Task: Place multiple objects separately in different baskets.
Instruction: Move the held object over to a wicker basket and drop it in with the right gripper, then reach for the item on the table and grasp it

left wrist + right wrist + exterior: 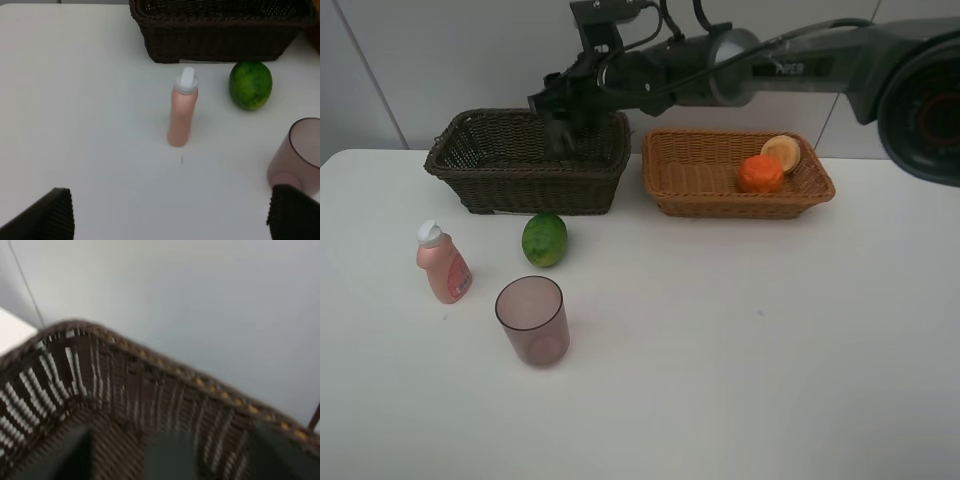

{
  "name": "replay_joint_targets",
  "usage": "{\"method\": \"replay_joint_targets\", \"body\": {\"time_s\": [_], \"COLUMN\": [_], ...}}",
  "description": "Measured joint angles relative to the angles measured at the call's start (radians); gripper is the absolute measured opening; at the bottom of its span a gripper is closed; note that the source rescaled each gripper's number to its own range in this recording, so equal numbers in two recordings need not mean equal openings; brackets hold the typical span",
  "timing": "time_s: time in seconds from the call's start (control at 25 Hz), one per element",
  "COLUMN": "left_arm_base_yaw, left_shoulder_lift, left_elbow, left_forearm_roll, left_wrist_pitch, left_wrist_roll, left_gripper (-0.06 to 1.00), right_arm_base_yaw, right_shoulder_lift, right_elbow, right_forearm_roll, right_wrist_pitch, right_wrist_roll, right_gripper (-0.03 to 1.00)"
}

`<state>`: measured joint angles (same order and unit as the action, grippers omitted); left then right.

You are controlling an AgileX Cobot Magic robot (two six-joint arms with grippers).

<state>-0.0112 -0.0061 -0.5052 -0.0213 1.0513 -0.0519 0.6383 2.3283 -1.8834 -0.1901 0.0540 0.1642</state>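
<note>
My right gripper (560, 125) reaches across and hangs over the dark brown basket (460, 160). In the blurred right wrist view its fingers (70, 455) stand apart above that basket (100, 370), with a dark blurred shape (170, 455) between them and clear of both. The light tan basket (670, 190) holds an orange (760, 173) and a paler round fruit (782, 152). On the table stand a pink bottle (443, 265) (181, 112), a green fruit (544, 239) (250, 85) and a mauve cup (532, 320) (300, 152). My left gripper (172, 220) is open, short of the bottle.
The dark basket's wall (215, 45) stands just behind the green fruit. A white wall rises close behind both baskets. The right arm (800, 65) spans above the tan basket.
</note>
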Motion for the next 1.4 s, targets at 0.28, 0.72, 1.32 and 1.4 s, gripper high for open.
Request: {"method": "replay_joint_targets", "body": {"time_s": [0.28, 0.72, 1.32, 1.4], "left_arm_base_yaw": [0.000, 0.000, 0.000, 0.000], "left_shoulder_lift": [0.000, 0.000, 0.000, 0.000], "left_elbow": [0.000, 0.000, 0.000, 0.000], "left_forearm_roll": [0.000, 0.000, 0.000, 0.000], "left_wrist_pitch": [0.000, 0.000, 0.000, 0.000], "left_wrist_roll": [0.000, 0.001, 0.003, 0.003], "left_gripper": [1.00, 1.00, 1.00, 1.00], "right_arm_base_yaw": [0.000, 0.000, 0.000, 0.000], "right_shoulder_lift": [0.000, 0.000, -0.021, -0.041], "right_elbow": [-0.002, -0.002, -0.002, -0.002], "right_forearm_roll": [0.001, 0.003, 0.037, 0.038], "right_wrist_pitch": [-0.054, -0.054, 0.056, 0.075], "right_wrist_roll": [0.000, 0.000, 0.003, 0.003], "right_gripper": [0.94, 0.94, 0.94, 0.94]}}
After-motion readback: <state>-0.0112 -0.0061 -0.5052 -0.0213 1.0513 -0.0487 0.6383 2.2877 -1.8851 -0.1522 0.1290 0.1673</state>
